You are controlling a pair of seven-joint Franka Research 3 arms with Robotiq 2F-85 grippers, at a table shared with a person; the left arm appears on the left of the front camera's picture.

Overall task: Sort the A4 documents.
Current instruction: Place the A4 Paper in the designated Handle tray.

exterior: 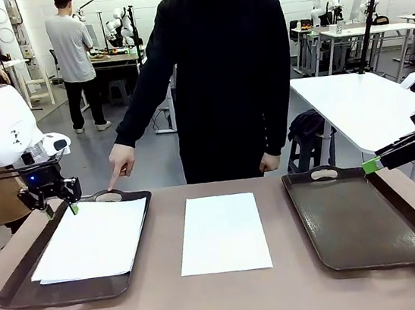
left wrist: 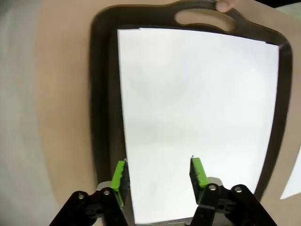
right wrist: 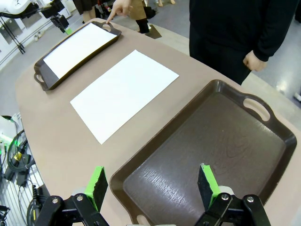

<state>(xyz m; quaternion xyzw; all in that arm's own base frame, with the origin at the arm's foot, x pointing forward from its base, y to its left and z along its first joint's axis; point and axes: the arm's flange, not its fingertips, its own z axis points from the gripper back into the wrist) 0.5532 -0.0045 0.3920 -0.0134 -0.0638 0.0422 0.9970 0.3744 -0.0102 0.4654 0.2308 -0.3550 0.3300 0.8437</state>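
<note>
A4 documents (exterior: 92, 239): some sit stacked in the left tray (exterior: 8, 297), lower left, one on the tabletop (exterior: 212, 307), centre frame. Left jaws apart over the trayed sheets; judged best to rise straight up so pads (left wrist: 198, 172) don't drag them. Right jaws apart over right tray (exterior: 370, 225). Sheets plain white, flat, thin, blank.
</note>
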